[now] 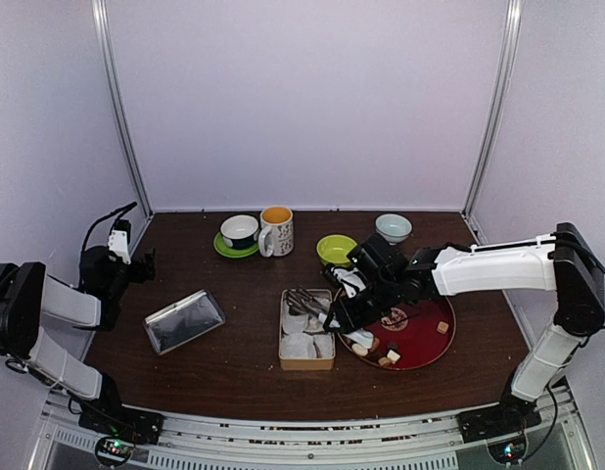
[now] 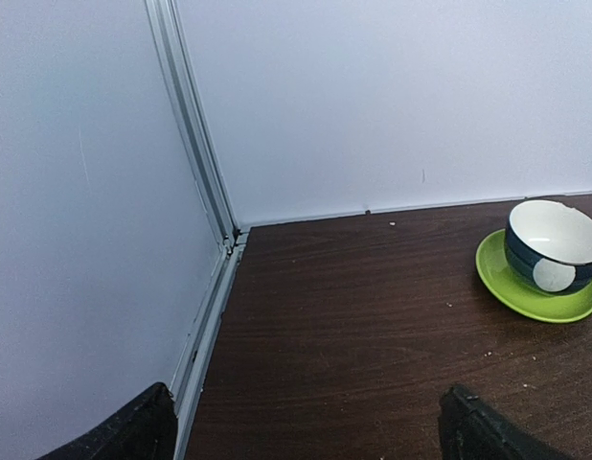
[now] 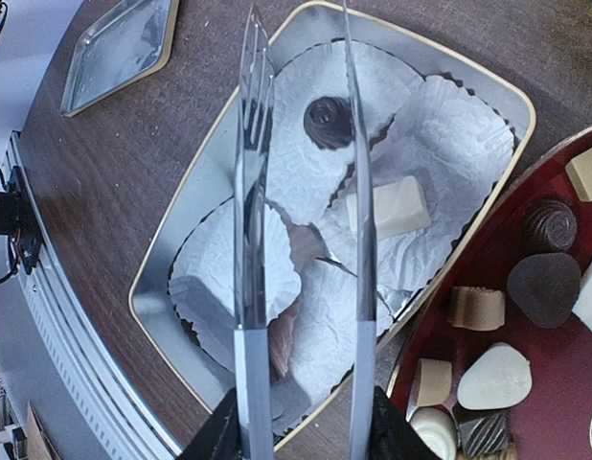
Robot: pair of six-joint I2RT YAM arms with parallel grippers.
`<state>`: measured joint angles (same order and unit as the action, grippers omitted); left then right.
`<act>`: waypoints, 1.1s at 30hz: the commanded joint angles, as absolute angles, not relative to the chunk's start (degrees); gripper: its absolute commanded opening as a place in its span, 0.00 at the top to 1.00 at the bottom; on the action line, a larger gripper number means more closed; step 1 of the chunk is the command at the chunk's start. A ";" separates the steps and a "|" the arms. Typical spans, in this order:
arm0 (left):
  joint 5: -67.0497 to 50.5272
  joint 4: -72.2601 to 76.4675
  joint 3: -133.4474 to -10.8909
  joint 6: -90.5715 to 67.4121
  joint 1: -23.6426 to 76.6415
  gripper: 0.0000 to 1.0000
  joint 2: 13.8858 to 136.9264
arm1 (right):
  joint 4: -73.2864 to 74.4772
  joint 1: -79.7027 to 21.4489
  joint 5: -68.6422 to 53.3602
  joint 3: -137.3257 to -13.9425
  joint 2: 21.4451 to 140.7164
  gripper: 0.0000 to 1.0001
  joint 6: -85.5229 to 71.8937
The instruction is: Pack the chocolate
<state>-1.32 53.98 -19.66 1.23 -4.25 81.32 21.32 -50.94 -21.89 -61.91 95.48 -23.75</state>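
Observation:
My right gripper (image 3: 301, 436) is partly open around silver metal tongs (image 3: 250, 192), whose two arms stand apart over an open tin (image 3: 171, 259) lined with white paper liners. In the tin, a dark brown round chocolate (image 3: 327, 122) lies between the tong arms, close to the right arm. A cream white cube (image 3: 390, 206) lies just right of them. Several more chocolates, among them a dark one (image 3: 543, 287) and a tan one (image 3: 476, 308), lie on the red plate (image 3: 555, 402). From above, the right gripper (image 1: 347, 313) is between the tin (image 1: 307, 364) and the plate (image 1: 420, 357). My left gripper (image 2: 306, 441) is open and empty at the far left (image 1: 141, 264).
The tin's lid (image 1: 184, 320) lies left of the tin. At the back stand a dark bowl on a green saucer (image 1: 239, 233), a mug (image 1: 277, 231), a green bowl (image 1: 336, 249) and a pale bowl (image 1: 393, 227). The left wrist view shows that bowl and saucer (image 2: 550, 254) and the wall corner.

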 commanded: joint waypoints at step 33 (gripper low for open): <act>-1.97 57.12 -19.34 1.78 -4.68 0.02 81.65 | 32.85 -40.31 -2.82 -50.29 71.04 0.58 -24.87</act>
